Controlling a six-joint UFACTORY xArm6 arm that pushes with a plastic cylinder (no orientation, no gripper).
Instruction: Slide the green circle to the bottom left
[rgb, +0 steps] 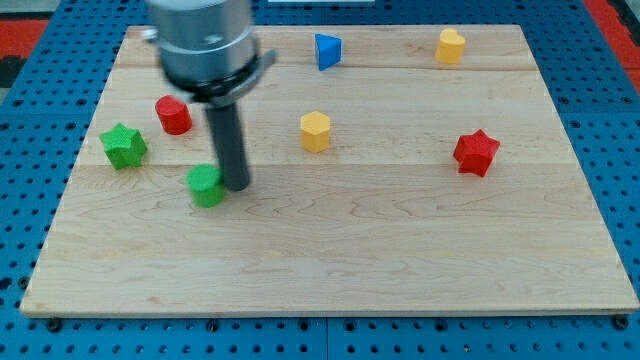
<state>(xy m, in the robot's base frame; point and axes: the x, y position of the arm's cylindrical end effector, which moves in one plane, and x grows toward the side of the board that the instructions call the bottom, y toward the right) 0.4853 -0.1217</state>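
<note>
Half the slide remains, I judge: the green circle (207, 186) sits left of centre, well short of the board's (400, 270) bottom left corner. My tip (237, 187), holding nothing, touches its right side.

Board: a pale wooden board (400, 250) lay flat on a blue pegboard surface (30, 100) – the grain ran from the view's left to the view's right.
Green star (123, 146): sat near the board's left edge, just left of and below the red cylinder.
Red cylinder (174, 115): stood upright in the upper left part.
Blue triangle (327, 50): rested near the top edge, about mid-board.
Yellow heart (451, 45): lay near the top edge, toward the view's right, well apart from the blue triangle.
Yellow hexagon (315, 131): sat near the board's middle – alone, touching nothing.
Red star (476, 152): lay on the right side, below the yellow heart.
</note>
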